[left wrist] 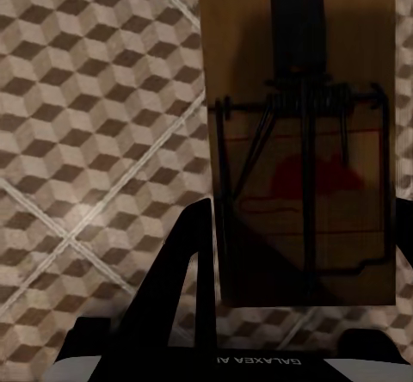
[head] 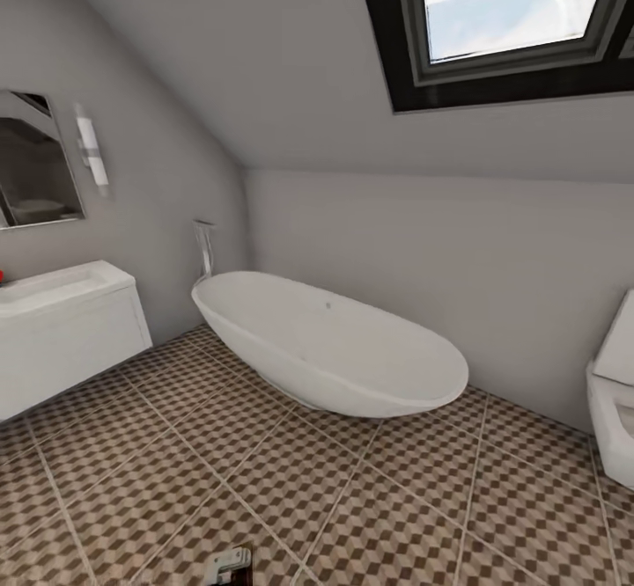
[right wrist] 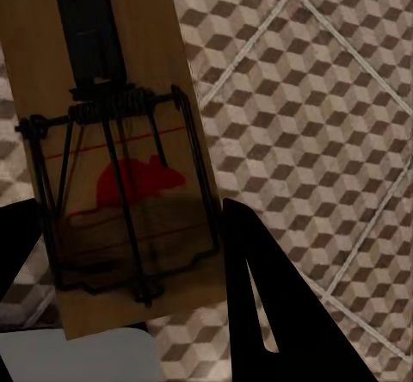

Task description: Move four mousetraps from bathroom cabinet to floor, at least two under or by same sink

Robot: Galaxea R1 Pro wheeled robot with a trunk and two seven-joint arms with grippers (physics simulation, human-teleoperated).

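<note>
In the left wrist view a brown wooden mousetrap (left wrist: 301, 167) with black wire and a red mark sits between the fingers of my left gripper (left wrist: 297, 227), which is shut on it above the cube-patterned bathroom floor (left wrist: 86, 141). The right wrist view has a second mousetrap (right wrist: 112, 158), with my right gripper (right wrist: 125, 218) shut on it over the same tiling (right wrist: 318, 141). The white straight-edged sink (head: 62, 304) stands at the head view's left, on the wall. A small grey and brown piece (head: 231, 566) peeks in at that view's bottom edge. The cabinet is in view.
A big oval white bathtub (head: 335, 348) stands along the far wall, with a tall tap (head: 205, 247) behind it. A white toilet (head: 616, 401) is at the right edge. Above the sink hang a mirror (head: 35, 164) and a wall light (head: 92, 150). Tiled floor (head: 264, 480) stretches ahead.
</note>
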